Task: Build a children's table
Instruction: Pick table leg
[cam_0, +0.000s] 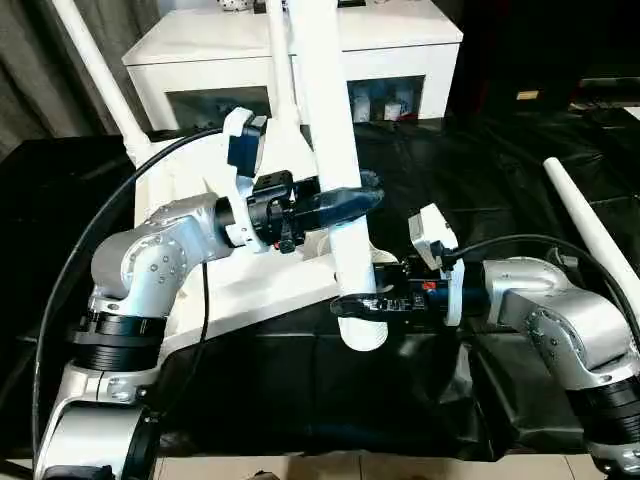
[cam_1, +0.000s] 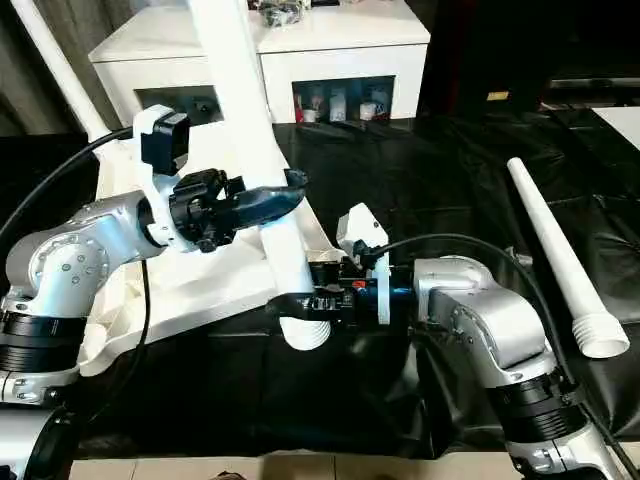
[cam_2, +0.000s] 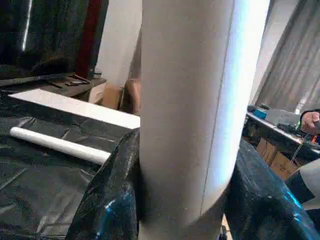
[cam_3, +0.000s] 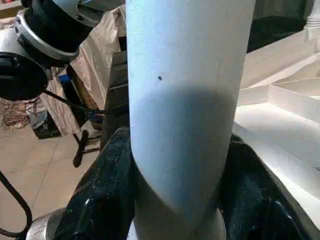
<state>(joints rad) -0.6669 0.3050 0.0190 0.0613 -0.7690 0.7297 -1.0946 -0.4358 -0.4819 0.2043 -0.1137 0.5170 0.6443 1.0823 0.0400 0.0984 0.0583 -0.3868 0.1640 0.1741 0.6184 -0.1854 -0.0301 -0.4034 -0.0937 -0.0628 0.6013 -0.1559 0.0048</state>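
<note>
The children's table lies in parts on a black sheet. Its white tabletop (cam_0: 262, 285) rests underside up at the left, with two legs (cam_0: 92, 62) standing from its far side. A third long white leg (cam_0: 326, 90) is held nearly upright over the tabletop's near right corner, its wide open end low. My left gripper (cam_0: 345, 203) is shut on this leg partway up, one finger (cam_2: 110, 200) on each side. My right gripper (cam_0: 362, 304) is shut on the same leg (cam_3: 185, 75) close to its lower end. That end hangs free, not in a socket.
Another loose leg (cam_1: 560, 258) lies on the black sheet at the right, wide end toward me. A white cabinet (cam_0: 300, 45) stands behind the table. A black cable loops from my left arm (cam_0: 140, 265) over the tabletop's left edge.
</note>
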